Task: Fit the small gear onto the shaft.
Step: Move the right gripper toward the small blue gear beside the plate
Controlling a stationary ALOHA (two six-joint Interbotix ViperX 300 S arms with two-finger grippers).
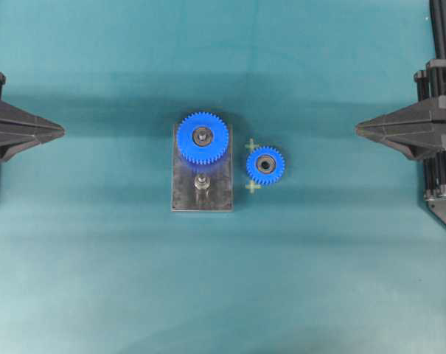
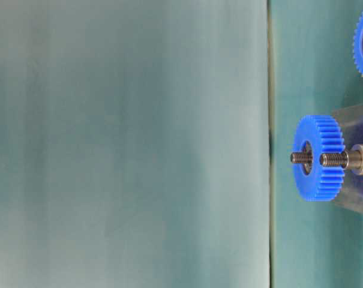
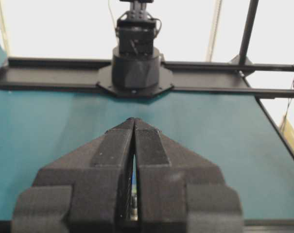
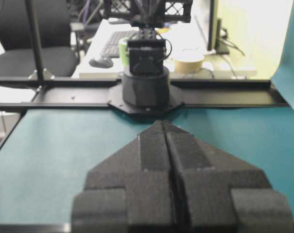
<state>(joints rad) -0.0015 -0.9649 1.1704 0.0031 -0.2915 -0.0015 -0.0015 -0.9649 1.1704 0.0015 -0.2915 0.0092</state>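
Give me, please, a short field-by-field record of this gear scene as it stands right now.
small gear: lying flat on the teal table, just right of the plate, between two pale cross marks
shaft: upright on the dark plate, bare, nothing fitted on it
larger gear: mounted at the plate's far end
left gripper: shut, empty, at the left edge, apart from the parts
right gripper: shut, empty, at the right edge, apart from the parts
task state: not yet started

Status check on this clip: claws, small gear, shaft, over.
Left claw and right claw shut, empty. Small bright blue plastic gear flat on mat, right of plate. Silvery metal shaft bare, nothing blocking.
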